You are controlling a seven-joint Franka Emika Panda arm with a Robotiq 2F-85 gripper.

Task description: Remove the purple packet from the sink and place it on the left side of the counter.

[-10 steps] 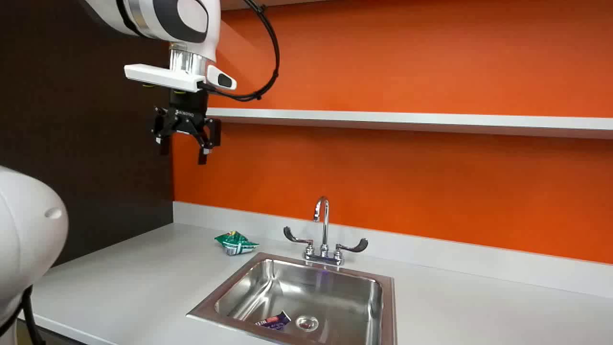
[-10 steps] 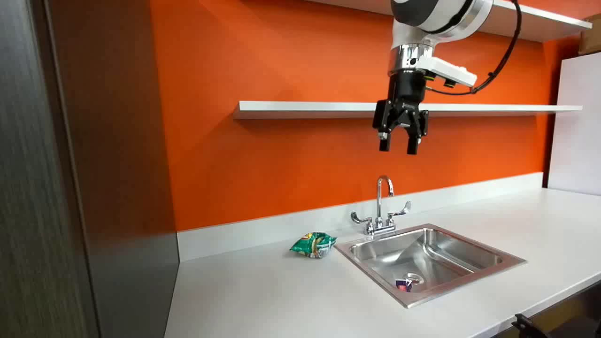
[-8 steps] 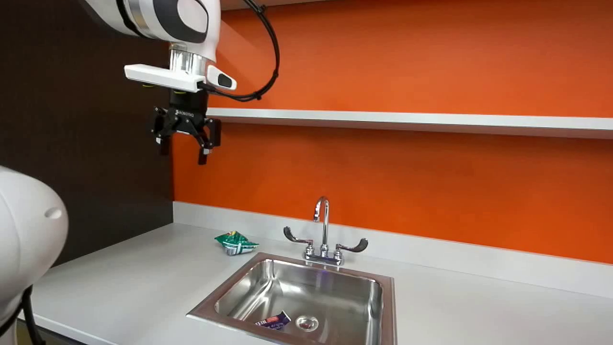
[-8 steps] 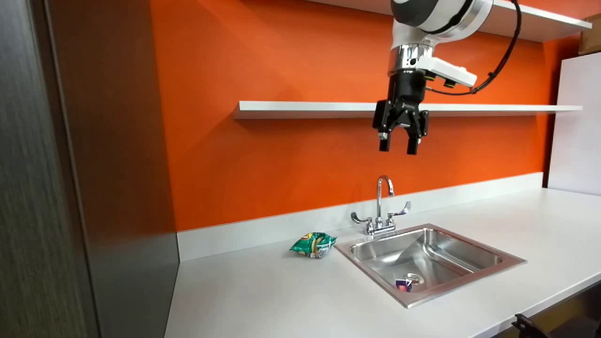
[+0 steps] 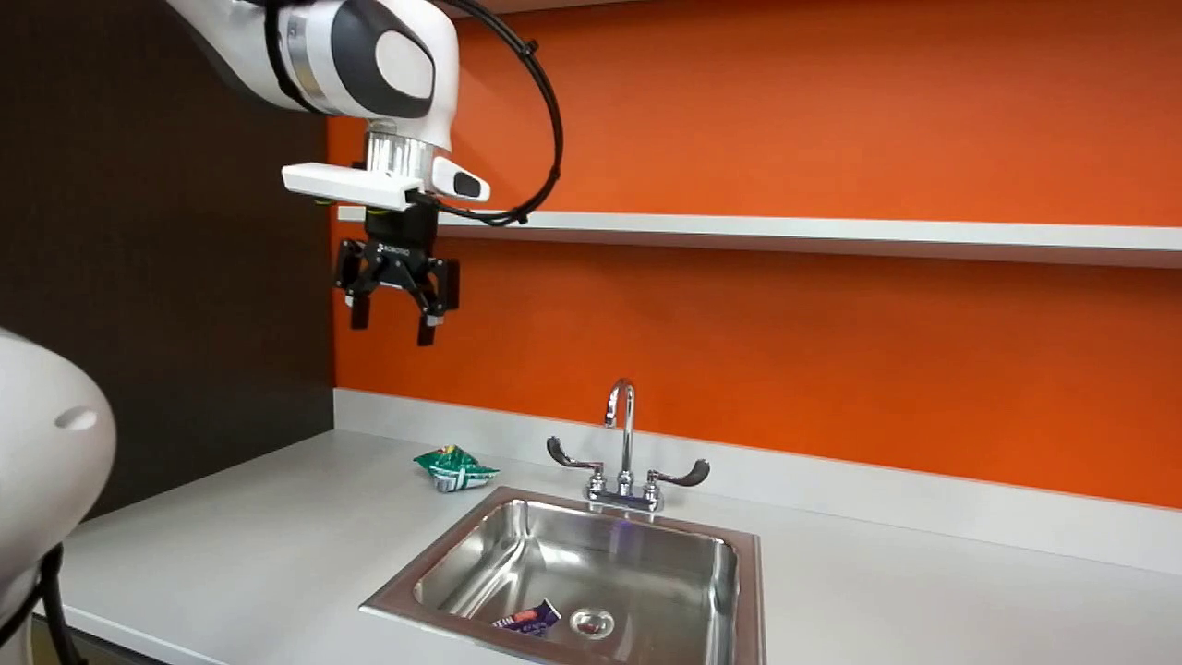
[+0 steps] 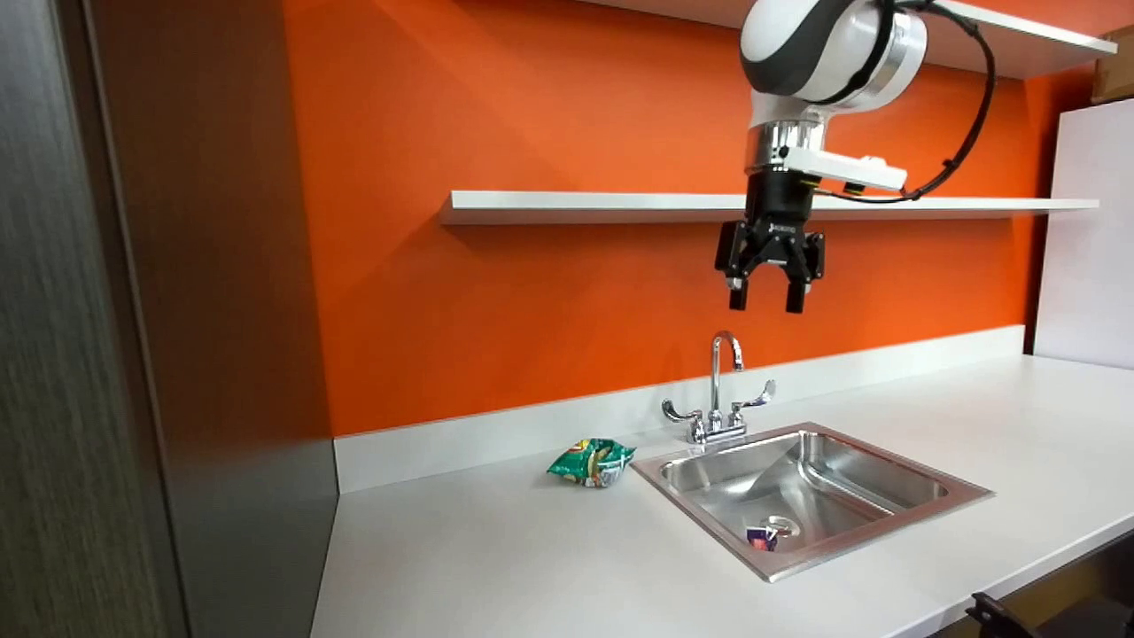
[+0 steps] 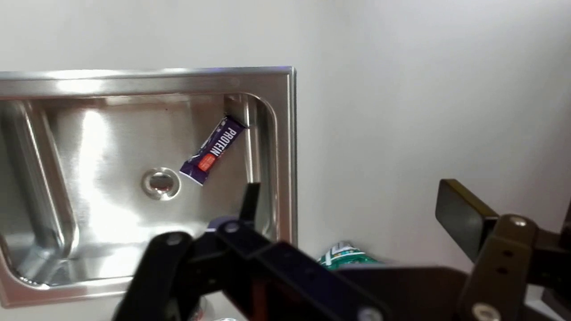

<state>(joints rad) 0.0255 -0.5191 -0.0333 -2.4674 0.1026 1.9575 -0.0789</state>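
Well, my gripper (image 5: 392, 328) hangs high, jaws parted with nothing between them. The purple packet (image 7: 214, 149) lies in the sink (image 7: 285, 178), just beside the drain (image 7: 161, 183). In the wrist view it sits up and left of my jaws' gap, its long axis slanting across my closing line, so I reckon I must move over, turn and straddle its narrow width before going down

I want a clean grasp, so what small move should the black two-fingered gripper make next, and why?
I'd probably shift the black two-fingered gripper sideways, toward the flat, elongated purple packet. The packet lies in the rectangular stainless-steel sink, and in the wrist view it sits outside the gap between the open jaws. Lowering from here would likely miss it.
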